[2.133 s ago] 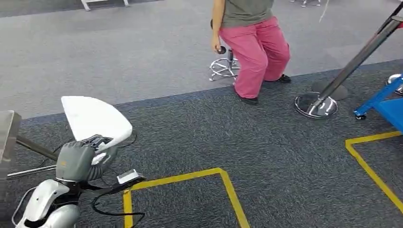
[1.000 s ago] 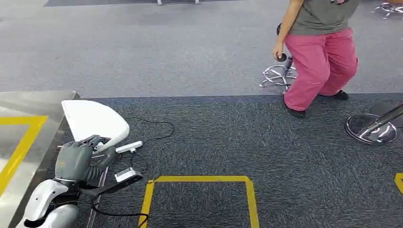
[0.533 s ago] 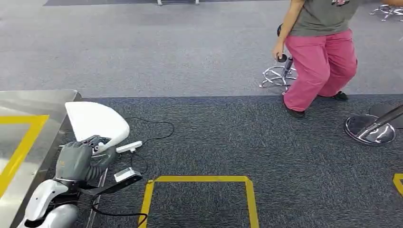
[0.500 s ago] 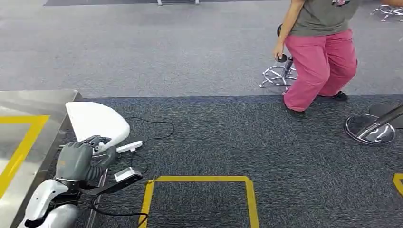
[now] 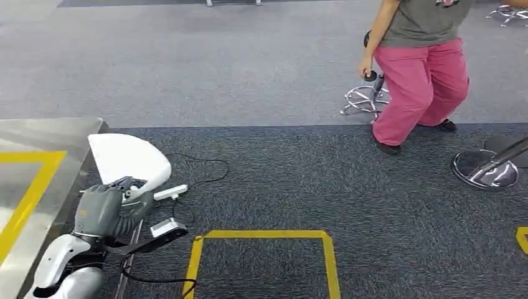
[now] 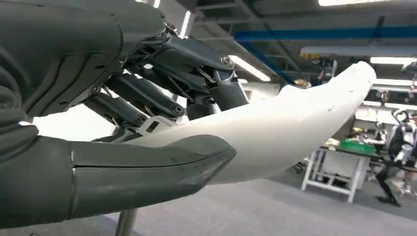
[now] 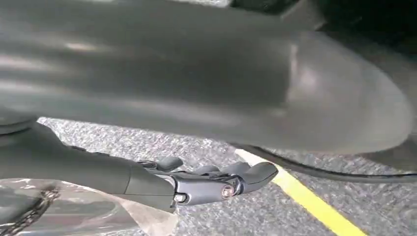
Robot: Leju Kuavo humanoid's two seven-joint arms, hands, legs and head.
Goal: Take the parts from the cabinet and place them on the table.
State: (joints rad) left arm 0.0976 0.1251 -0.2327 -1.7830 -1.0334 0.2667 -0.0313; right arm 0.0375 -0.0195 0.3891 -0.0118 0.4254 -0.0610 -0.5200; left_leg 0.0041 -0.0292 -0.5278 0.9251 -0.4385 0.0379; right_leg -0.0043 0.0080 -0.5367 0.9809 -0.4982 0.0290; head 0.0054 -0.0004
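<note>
Nearby, a steel table with yellow tape meets dark carpet.

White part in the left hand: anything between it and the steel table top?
Nothing visible does. The left hand holds the white part right beside the steel table, the part's edge near the table's corner. The cable and white box lie on the carpet on the far side from the table.
</note>
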